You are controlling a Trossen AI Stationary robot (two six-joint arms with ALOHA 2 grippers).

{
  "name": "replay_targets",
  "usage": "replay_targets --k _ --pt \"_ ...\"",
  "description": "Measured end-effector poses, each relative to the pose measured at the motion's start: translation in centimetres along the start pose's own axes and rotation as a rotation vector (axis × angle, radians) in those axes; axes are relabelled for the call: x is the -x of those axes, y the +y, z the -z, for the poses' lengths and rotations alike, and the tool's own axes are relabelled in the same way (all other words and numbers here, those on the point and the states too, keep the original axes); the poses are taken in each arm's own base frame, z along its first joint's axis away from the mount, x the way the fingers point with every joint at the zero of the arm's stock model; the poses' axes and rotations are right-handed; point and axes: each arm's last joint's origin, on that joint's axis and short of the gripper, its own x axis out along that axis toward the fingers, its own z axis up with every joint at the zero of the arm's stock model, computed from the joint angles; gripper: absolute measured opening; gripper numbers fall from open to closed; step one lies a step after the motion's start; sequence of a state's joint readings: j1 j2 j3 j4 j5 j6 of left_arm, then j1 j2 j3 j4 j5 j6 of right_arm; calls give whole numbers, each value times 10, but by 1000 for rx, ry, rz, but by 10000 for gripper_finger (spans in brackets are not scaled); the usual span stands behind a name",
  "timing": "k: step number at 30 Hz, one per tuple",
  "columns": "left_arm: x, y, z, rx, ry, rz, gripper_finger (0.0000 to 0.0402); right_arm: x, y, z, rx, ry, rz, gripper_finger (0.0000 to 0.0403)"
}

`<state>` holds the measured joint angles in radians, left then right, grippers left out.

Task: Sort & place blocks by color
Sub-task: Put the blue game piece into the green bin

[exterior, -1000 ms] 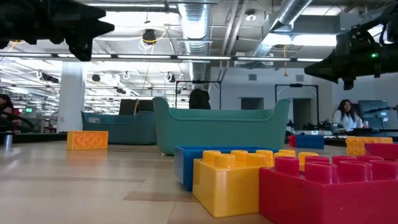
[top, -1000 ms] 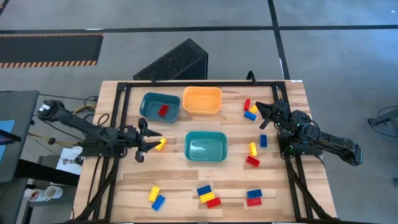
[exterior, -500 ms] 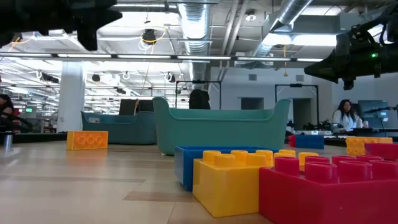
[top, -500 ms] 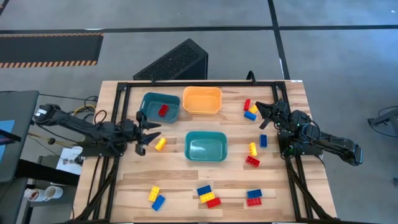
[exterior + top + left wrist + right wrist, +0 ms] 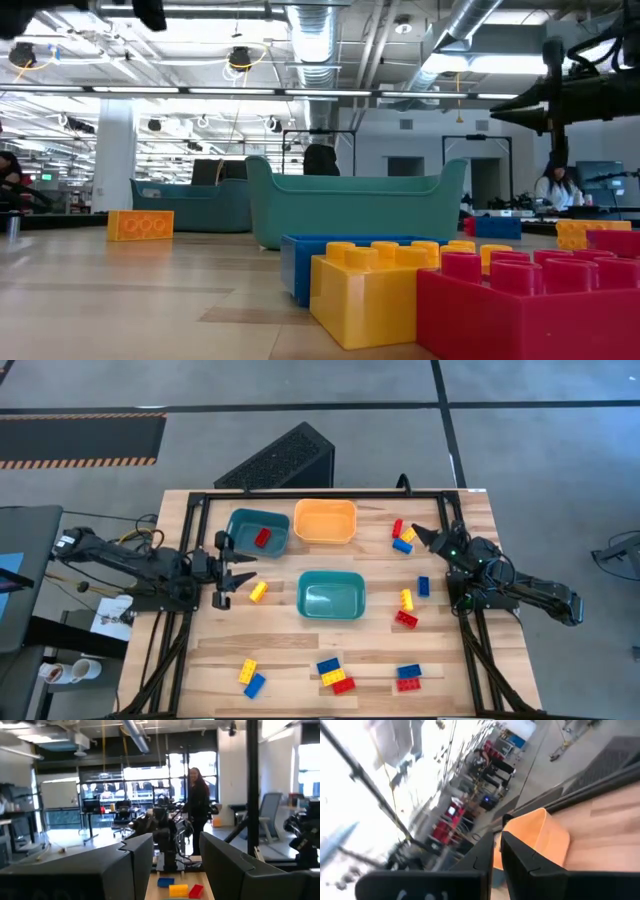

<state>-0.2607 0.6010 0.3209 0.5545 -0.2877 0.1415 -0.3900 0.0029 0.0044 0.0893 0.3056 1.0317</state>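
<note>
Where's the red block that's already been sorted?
In the high view, the red block lies inside the teal tray at the table's far left, right beside the orange tray and just beyond the left gripper.

Two teal trays [image 5: 258, 532] [image 5: 331, 596] and an orange tray [image 5: 325, 521] sit on the wooden surface [image 5: 300, 655]. Black vented box [image 5: 280, 458] on the floor behind, person [image 5: 198, 805] standing across the room.

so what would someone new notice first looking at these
Probably the three trays at the table's far middle: two teal trays, one holding a lone red block, and an empty orange tray. Then the bright blocks scattered along the near edge, and a yellow block beside the open left gripper.
</note>
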Motion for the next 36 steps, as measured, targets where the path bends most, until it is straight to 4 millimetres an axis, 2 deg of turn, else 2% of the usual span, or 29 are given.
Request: replay_targets --k 3,6,11,15,18,22,29,36 --pt "-3 0 -4 -66 76 4 146 0 0 -2 -47 -36 15 61" --pt "-6 2 -2 -98 118 -51 146 0 -1 -3 -5 -55 27 61" --pt "-12 9 2 -112 135 -112 146 0 -2 -3 121 -53 39 61" --pt "-17 19 9 -90 166 -174 146 0 0 -8 229 -137 62 61" --pt "-21 28 14 -78 187 -135 142 1 7 -12 352 -123 44 61" --pt "-26 41 16 -30 155 -35 104 2 22 -20 432 -129 -1 61" --pt "-23 64 11 23 82 -86 10 -1 39 -24 507 -25 -25 61" --pt "-20 70 9 50 64 -100 3 -10 57 -25 665 38 10 61"
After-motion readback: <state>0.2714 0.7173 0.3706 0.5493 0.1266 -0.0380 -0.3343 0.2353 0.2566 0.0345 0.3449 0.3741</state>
